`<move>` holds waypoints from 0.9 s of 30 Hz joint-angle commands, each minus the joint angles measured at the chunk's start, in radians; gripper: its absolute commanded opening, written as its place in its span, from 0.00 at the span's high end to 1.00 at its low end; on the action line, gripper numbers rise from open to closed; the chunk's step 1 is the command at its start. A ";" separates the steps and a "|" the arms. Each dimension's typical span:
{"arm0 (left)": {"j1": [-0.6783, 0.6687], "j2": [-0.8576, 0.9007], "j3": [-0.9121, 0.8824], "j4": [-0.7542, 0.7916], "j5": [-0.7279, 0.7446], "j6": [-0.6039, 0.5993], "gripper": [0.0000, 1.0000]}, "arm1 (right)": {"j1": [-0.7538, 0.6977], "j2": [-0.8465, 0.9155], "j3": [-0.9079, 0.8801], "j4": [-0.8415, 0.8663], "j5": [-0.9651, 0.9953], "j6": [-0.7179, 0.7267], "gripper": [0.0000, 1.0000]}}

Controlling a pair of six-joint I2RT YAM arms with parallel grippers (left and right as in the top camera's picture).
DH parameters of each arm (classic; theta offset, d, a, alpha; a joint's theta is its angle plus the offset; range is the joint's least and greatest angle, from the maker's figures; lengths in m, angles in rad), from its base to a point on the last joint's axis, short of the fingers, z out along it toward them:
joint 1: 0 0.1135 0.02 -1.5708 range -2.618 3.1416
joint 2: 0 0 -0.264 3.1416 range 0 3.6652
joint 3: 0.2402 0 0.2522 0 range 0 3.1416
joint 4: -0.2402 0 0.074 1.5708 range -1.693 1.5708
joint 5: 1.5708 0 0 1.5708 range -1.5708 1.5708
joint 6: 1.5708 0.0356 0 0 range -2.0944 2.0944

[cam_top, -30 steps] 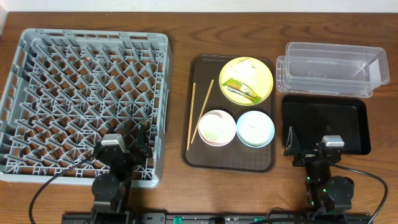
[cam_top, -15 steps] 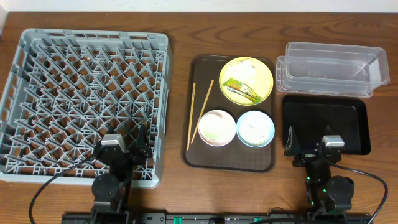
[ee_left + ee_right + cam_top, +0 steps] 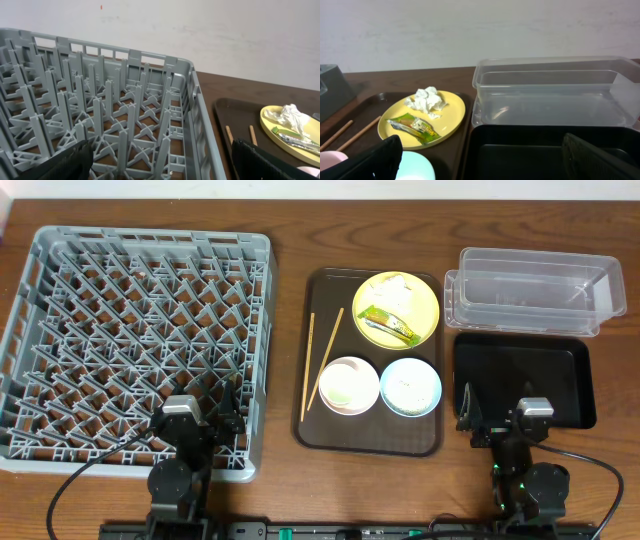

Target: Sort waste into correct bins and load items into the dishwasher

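Right pincer (image 3: 481, 150) is gaping wide and gripping nothing; left pincer (image 3: 161, 150) is doing likewise, rack (image 3: 190, 100) stretching ahead of it. Tissue (image 3: 426, 99) and wrapper (image 3: 415, 127) are lying on the yellow plate (image 3: 452, 112), ahead-left of the right pincer, the nearer arm, the wrapper's long axis slanting far-left to near-right. Blue bowl (image 3: 417, 167) and pink bowl (image 3: 330, 160) are being cut off at the frame edge, contents too small to tell.

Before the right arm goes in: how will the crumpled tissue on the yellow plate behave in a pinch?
Probably very light and soft: the tissue is loosely crumpled, so it should squash under a pinch rather than resist. Unlikely to roll; it sits on the flat yellow plate, apart from the wrapper. A shallow pinch may only catch a loose fold.
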 commanded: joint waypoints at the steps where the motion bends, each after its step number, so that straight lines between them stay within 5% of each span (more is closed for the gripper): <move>1: -0.002 -0.006 -0.014 -0.045 -0.010 -0.001 0.10 | 0.003 -0.005 -0.001 -0.005 -0.001 0.005 0.01; 16: -0.002 -0.005 -0.005 -0.053 -0.010 -0.042 0.10 | 0.003 -0.005 0.000 0.011 -0.050 0.122 0.01; 27: -0.002 0.206 0.260 -0.314 -0.011 -0.042 0.10 | 0.003 0.153 0.179 -0.049 -0.069 0.115 0.01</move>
